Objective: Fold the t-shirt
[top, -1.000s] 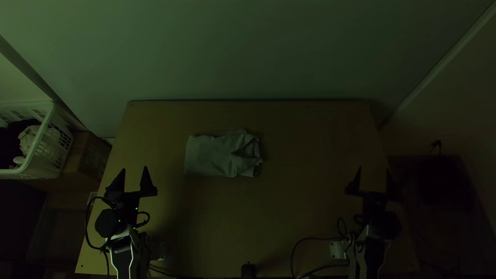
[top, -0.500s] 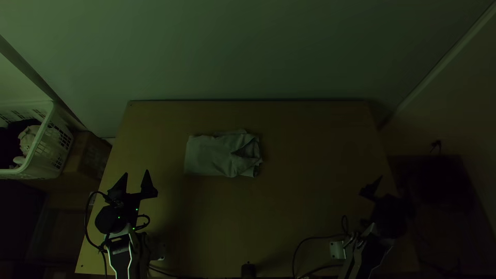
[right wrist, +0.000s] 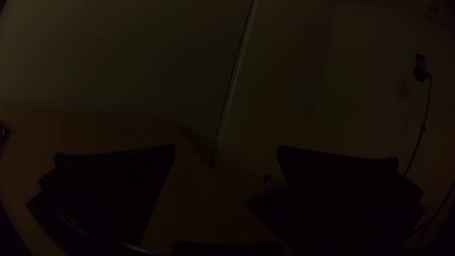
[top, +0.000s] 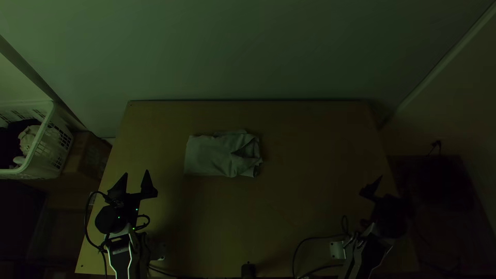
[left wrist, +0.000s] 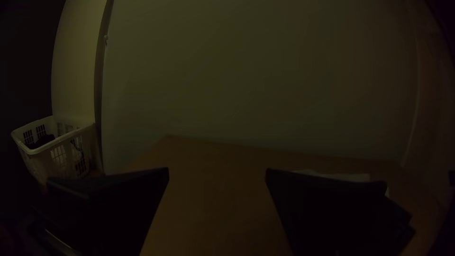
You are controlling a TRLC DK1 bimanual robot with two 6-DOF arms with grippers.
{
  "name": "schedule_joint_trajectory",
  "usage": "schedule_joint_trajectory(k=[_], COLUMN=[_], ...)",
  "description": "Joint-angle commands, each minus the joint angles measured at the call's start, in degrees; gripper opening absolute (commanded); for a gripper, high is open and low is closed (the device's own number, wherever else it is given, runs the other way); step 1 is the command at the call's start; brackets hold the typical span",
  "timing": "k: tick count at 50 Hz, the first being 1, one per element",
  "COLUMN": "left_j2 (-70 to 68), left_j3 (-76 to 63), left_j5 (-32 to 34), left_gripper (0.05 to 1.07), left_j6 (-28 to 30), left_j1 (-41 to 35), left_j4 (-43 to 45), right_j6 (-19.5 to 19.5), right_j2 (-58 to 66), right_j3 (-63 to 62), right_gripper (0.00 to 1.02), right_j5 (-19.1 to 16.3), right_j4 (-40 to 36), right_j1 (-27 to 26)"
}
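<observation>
The grey t-shirt (top: pixel 214 155) lies folded into a compact rectangle left of the table's middle, its right end rumpled with overlapping layers. My left gripper (top: pixel 135 175) stands open near the table's left edge, nearer the front than the shirt and left of it. In the left wrist view the spread fingers of the left gripper (left wrist: pixel 217 171) have nothing between them; a pale strip of the shirt (left wrist: pixel 332 176) shows behind one finger. My right gripper (top: pixel 392 186) is at the table's right edge, well away from the shirt. The right wrist view shows the right gripper (right wrist: pixel 226 148) open and holding nothing.
A white laundry basket (top: pixel 44 139) with cloth in it stands left of the table, beside a cardboard box (top: pixel 88 155). Cables (top: pixel 315 238) lie at the table's front near the right arm. Bare tabletop (top: pixel 310 155) stretches right of the shirt. A wall rises behind the table.
Between the first frame and the second, my right gripper turned and shifted right, toward the table's edge, and my left gripper drew back slightly. The shirt has not moved.
</observation>
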Motion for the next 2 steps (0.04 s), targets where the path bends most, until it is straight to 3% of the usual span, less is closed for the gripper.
schedule_joint_trajectory(k=[1,2], left_j2=[-0.4,-0.4], left_j3=[-2.09,-2.09], left_j5=[-0.01,-0.01], left_gripper=[1.03,1.03], left_j6=[0.6,0.69], left_j1=[0.28,0.28], left_j4=[-2.7,-2.7], right_j6=[0.8,0.8], right_j2=[-0.12,-0.21], right_j3=[-0.62,-0.62], right_gripper=[0.99,0.99], right_j5=[0.47,0.47], right_j4=[-1.39,-1.39], right_j1=[-0.27,-0.27])
